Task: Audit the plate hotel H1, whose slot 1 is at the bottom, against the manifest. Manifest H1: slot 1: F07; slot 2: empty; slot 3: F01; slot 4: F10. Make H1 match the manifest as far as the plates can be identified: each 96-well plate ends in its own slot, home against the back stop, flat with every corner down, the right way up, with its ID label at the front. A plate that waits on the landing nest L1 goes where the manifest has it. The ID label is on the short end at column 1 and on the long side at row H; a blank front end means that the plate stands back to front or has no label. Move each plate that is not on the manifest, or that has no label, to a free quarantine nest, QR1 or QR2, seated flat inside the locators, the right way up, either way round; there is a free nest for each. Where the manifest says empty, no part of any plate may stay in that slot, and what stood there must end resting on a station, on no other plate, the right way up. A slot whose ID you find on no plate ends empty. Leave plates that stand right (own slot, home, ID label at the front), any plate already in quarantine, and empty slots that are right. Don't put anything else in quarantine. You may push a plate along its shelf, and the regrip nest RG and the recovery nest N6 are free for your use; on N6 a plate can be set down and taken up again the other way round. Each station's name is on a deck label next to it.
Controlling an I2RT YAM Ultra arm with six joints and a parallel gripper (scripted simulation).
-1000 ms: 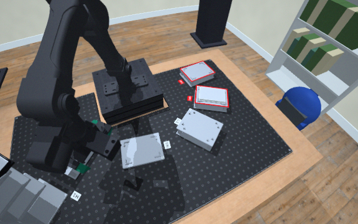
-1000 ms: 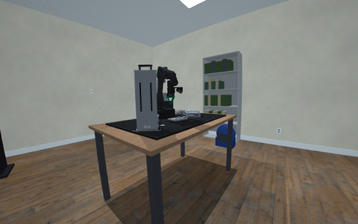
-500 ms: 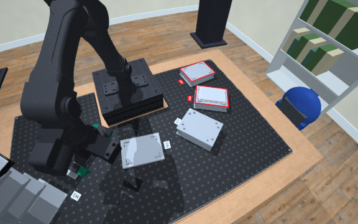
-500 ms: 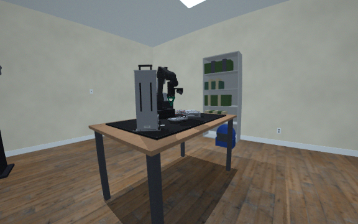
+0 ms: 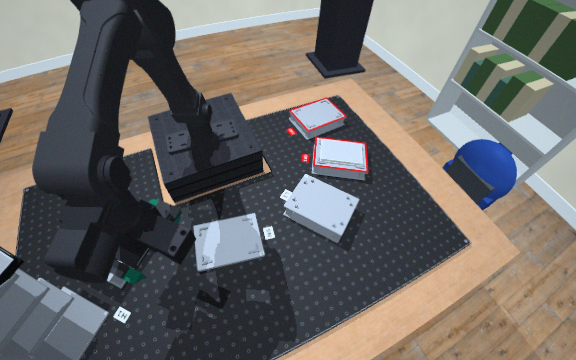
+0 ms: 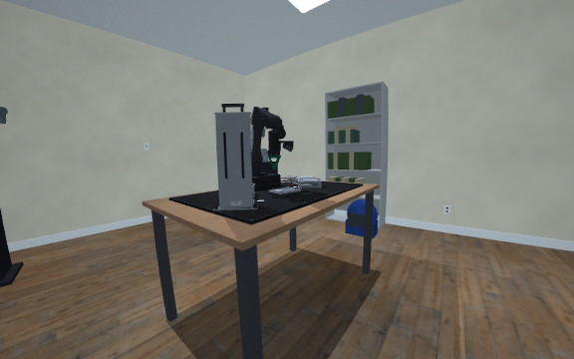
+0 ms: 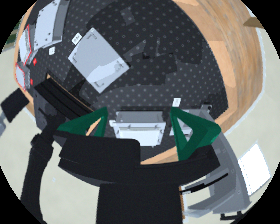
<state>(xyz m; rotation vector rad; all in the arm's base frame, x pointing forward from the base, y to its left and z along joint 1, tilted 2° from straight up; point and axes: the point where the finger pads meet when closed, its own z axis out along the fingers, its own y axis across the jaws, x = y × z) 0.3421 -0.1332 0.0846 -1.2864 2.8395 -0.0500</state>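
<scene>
The grey hotel H1 (image 5: 18, 310) stands at the near left corner of the mat; it also shows as a tall tower in the exterior view (image 6: 235, 160). Its slots face the mat and show from above in the top view. My gripper (image 5: 143, 239) is open and low in front of the hotel, its green fingers on either side of a white plate (image 7: 140, 124) that lies on a nest below. Only a corner of that plate (image 5: 117, 276) shows under the arm, and its label cannot be read. The gripper shows in the wrist view (image 7: 140, 131) and far off (image 6: 273, 161).
Two red-edged quarantine nests stand at the back right: the far one (image 5: 317, 114) is bare, the near one (image 5: 340, 155) holds a white plate. A raised grey block nest (image 5: 321, 206) and a flat grey nest (image 5: 228, 241) lie mid-mat. The arm's black base (image 5: 203, 145) stands behind them.
</scene>
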